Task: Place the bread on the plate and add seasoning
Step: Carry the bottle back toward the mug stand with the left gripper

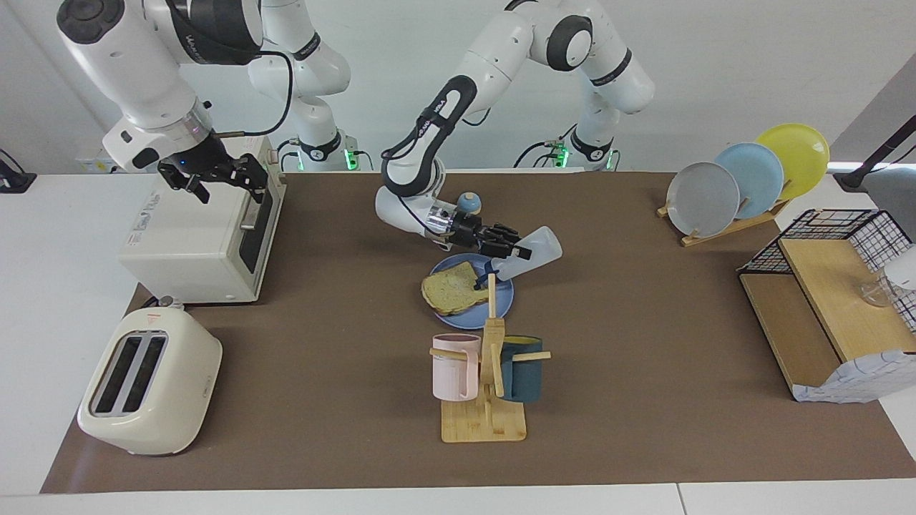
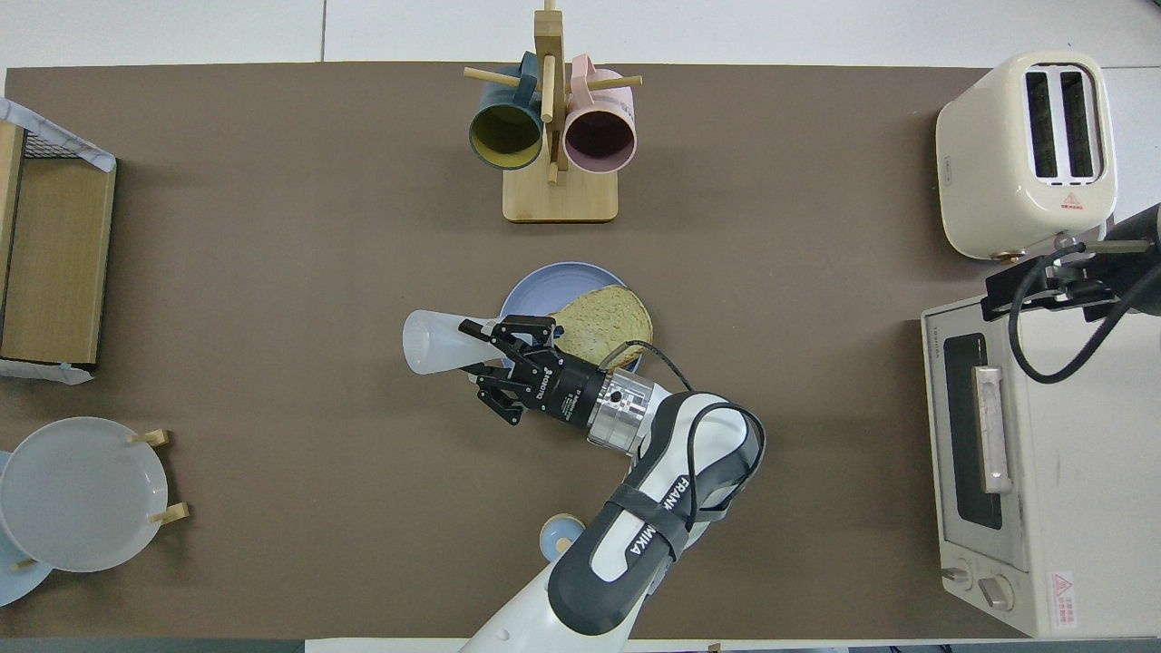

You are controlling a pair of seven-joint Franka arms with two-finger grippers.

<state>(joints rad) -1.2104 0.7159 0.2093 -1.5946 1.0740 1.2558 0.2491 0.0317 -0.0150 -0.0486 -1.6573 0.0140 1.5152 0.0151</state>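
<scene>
You have a white worktop (image 1: 64, 236) with a brown mat (image 1: 644, 322) spread over most of it. Above its robot-side edge runs a plain pale wall (image 1: 715, 57), evenly lit with soft shadows. On the mat, a wooden mug tree (image 1: 486, 400) carries a pink mug (image 1: 454, 366) and a dark teal mug (image 1: 521, 368). Toward the right arm's end sit a cream toaster (image 1: 147, 383) and a white toaster oven (image 1: 200, 236). Toward the left arm's end you see a wooden rack of upright plates (image 1: 744, 179) and a wood-and-wire shelf (image 1: 830, 300), perhaps with a glass on it. A small domed bell (image 1: 469, 203) sits near the robots.
</scene>
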